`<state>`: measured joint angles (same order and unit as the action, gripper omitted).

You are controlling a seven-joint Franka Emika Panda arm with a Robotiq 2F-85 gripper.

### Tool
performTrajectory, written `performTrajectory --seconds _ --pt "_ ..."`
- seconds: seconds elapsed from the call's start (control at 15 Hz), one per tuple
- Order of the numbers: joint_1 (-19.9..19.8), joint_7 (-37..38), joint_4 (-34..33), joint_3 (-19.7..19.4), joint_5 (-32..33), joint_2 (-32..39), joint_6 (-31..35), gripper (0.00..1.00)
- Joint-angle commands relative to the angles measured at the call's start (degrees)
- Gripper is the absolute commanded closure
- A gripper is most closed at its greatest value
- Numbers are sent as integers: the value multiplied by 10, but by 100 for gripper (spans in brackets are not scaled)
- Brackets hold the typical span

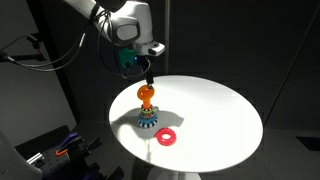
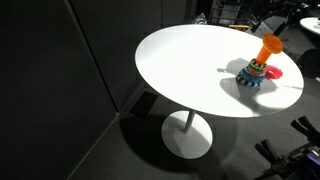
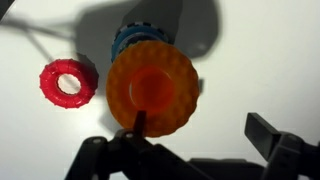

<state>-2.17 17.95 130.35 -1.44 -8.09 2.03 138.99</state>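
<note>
Currently the gripper [image 3: 200, 135] is spread wide and holds nothing. One finger [image 3: 137, 125] lies at the rim of the orange disc [image 3: 152, 88]; whether it touches cannot be told. The other finger is well apart from the disc. The disc tops a stack, with the blue gear base [image 3: 130, 40] at the bottom. A red ring [image 3: 67, 83] lies flat near the disc, not touching. All of this rests on the white round table [image 1: 220, 110].

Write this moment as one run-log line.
gripper: open, just above orange piece | orange piece: top of stacking toy | red ring: flat on white table, beside toy
</note>
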Motion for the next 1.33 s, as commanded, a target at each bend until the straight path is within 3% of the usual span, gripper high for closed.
performTrajectory --seconds 0.0,1.27 --pt "2 -15 -12 -1 -18 11 7 0" --pt "6 -18 -9 4 -33 16 22 0"
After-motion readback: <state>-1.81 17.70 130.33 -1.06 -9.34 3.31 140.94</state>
